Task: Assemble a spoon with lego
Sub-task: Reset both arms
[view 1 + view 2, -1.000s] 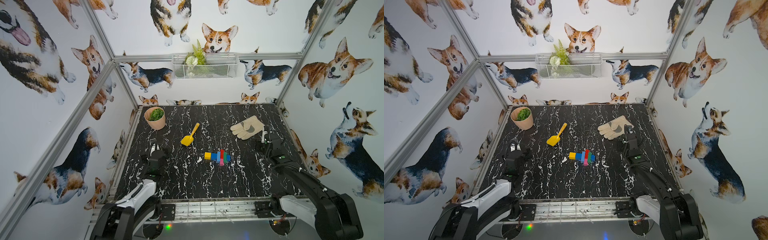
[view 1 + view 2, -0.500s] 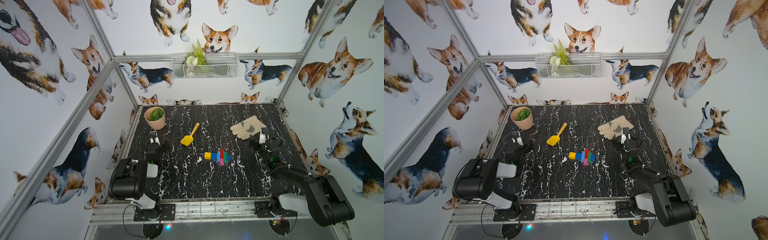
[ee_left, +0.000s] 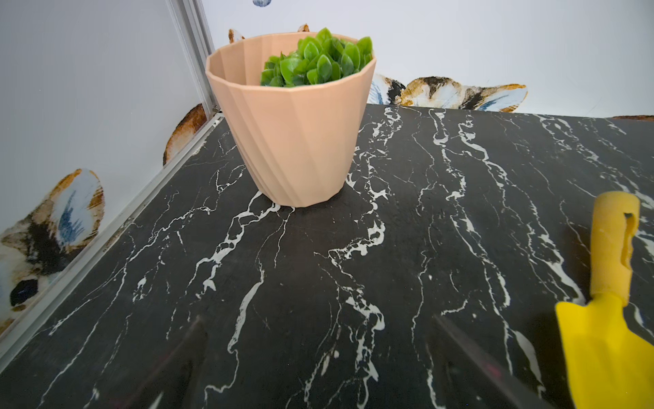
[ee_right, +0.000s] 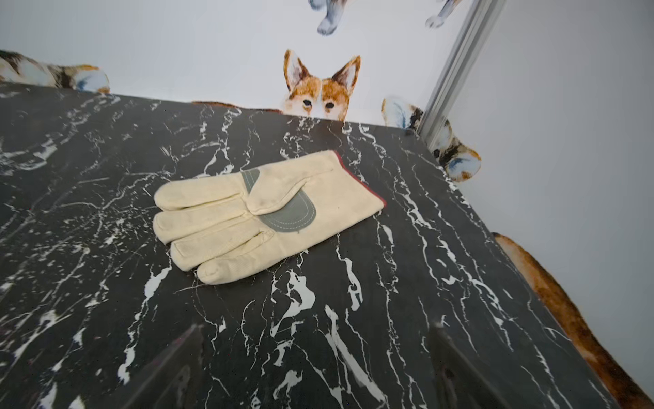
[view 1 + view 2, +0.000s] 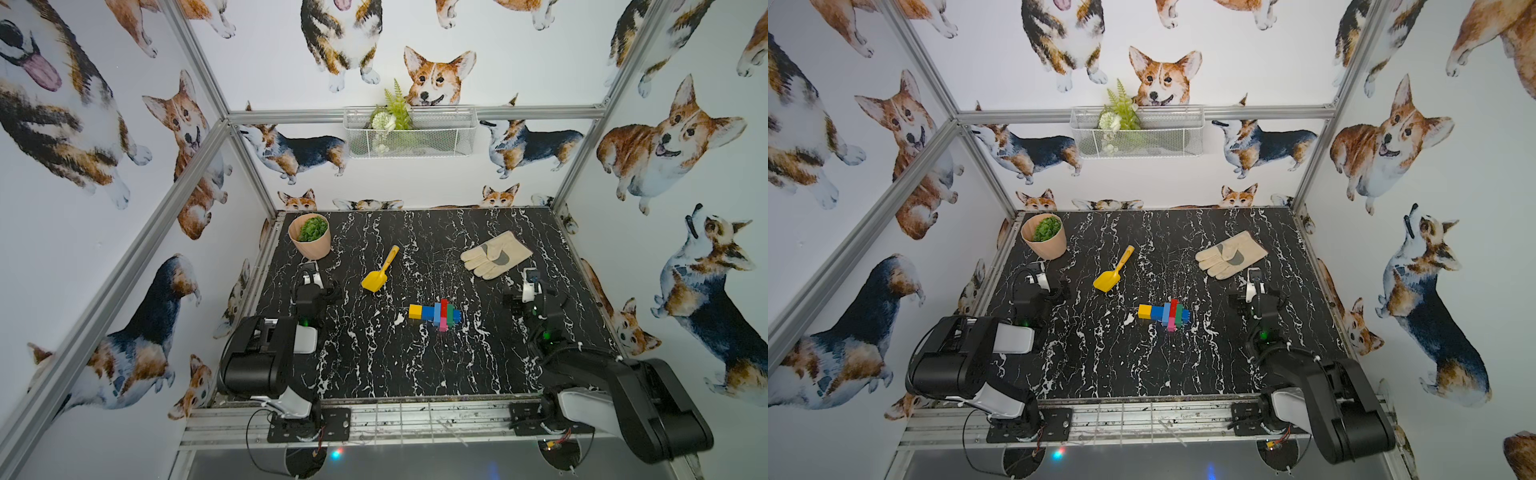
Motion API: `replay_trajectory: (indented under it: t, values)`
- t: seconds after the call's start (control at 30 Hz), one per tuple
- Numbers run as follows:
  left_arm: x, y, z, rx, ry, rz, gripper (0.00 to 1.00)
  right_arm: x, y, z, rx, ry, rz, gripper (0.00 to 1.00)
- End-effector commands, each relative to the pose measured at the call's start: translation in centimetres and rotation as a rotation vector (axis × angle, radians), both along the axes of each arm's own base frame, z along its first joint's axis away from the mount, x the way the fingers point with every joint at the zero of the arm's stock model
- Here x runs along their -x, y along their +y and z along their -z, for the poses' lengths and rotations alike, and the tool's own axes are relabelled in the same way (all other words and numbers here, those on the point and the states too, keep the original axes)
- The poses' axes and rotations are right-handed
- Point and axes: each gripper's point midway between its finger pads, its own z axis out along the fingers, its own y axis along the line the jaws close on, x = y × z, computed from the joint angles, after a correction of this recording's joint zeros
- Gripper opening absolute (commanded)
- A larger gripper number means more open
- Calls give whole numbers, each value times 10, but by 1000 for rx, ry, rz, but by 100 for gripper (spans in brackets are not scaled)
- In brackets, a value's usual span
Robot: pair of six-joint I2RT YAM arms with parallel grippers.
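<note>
The spoon [image 5: 434, 313] [image 5: 1165, 313] lies flat in the middle of the black marble table, built of lego. It has a yellow brick at its left end, then blue ones, then a wider end of blue, red, green and pink. Neither wrist view shows it. My left gripper [image 5: 311, 272] [image 3: 318, 325] hovers low near the left edge, open and empty, facing the pot. My right gripper [image 5: 530, 280] [image 4: 316, 327] is near the right edge, open and empty, facing the glove. Both stand well apart from the spoon.
A peach pot [image 5: 311, 245] [image 3: 293, 134] with a green plant stands at the back left. A yellow toy shovel [image 5: 380, 276] [image 3: 608, 318] lies left of centre. A cream glove [image 5: 494, 255] [image 4: 262, 216] lies at the back right. A wire basket [image 5: 409, 133] hangs on the back wall.
Both arms have folded back, their elbows rising near the front rail. The grippers stay open at the table's sides. The spoon has not moved.
</note>
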Motion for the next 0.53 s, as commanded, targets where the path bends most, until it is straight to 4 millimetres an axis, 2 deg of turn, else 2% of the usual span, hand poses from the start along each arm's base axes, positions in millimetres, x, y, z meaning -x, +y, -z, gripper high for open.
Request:
replay_trajectory:
  t: [0.0,0.03,0.1,0.13,0.23,0.3,0.4,0.5]
  values:
    - [-7,-2,-4,-28,6,7,100,-18,-16,-15,-3,-75,95,100]
    - [-9,-4,-4,-45,13,12,100,-16,-22,-13,-46,-48,102,100]
    - [-9,-8,-5,-75,21,8,100,-21,-24,4,-120,-14,52,99]
    - [-10,-9,-4,-78,22,8,100,-26,-21,4,-98,-41,34,100]
    - [-10,-8,-4,-76,27,6,100,-23,-22,8,-112,25,40,100]
    - [-11,-9,-3,-74,31,8,100,-25,-22,4,-109,-34,36,100]
    - [-12,-8,-3,-69,35,10,100,-24,-22,7,-112,18,38,100]
    - [-10,-9,-4,-67,24,14,100,-25,-23,5,-111,-19,38,100]
